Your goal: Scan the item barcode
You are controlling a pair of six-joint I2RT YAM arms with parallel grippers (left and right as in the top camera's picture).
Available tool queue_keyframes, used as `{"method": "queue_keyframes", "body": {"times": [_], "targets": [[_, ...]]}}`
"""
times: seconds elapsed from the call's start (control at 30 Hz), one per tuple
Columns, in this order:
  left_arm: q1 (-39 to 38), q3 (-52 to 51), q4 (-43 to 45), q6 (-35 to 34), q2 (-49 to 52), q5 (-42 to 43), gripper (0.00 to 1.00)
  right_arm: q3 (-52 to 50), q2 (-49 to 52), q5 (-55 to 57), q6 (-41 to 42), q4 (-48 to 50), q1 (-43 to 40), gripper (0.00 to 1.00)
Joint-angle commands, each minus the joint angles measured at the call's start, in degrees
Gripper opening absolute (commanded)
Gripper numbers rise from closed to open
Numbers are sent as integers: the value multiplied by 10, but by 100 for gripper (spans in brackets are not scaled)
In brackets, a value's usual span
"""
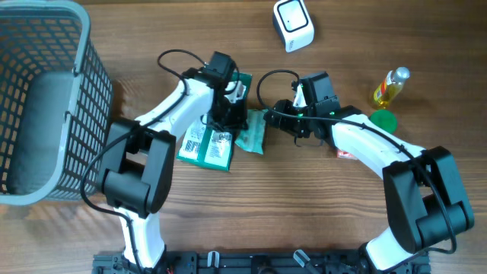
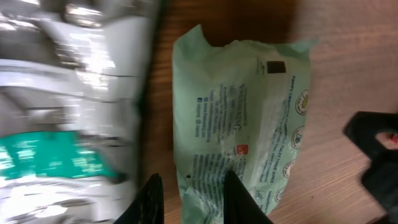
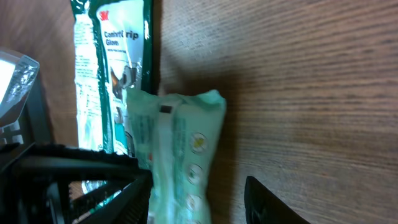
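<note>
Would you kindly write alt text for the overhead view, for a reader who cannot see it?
The left gripper and right gripper meet at a pale green packet on the wooden table, beside a dark green and white pack. A grey basket stands far left, a white scanner at the top, a yellow bottle at right.

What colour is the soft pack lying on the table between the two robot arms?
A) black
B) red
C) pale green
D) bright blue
C: the soft pack is pale green all over, with small dark print on it.
</note>
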Motion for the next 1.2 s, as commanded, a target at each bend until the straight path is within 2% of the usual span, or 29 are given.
{"method": "queue_keyframes", "body": {"times": [0.0, 0.27, 0.43, 0.5, 0.87, 1.17], "targets": [[-30, -8, 6, -5, 8, -5, 18, -2, 7, 6, 1, -19, -1, 45], [-62, -8, 19, -5, 8, -7, 18, -2, -7, 5, -22, -42, -19, 41], [-66, -8, 21, -5, 8, -22, 13, -2, -19, -5, -34, -52, -35, 17], [-66, -8, 21, -5, 8, -22, 13, -2, -19, -14, -34, -54, -35, 4], [-66, -8, 21, -5, 8, -22, 14, -2, 12, -35, -16, -48, -25, 4], [-66, -8, 21, -5, 8, -22, 15, -2, 16, 21, -16, -61, -20, 4]]}}
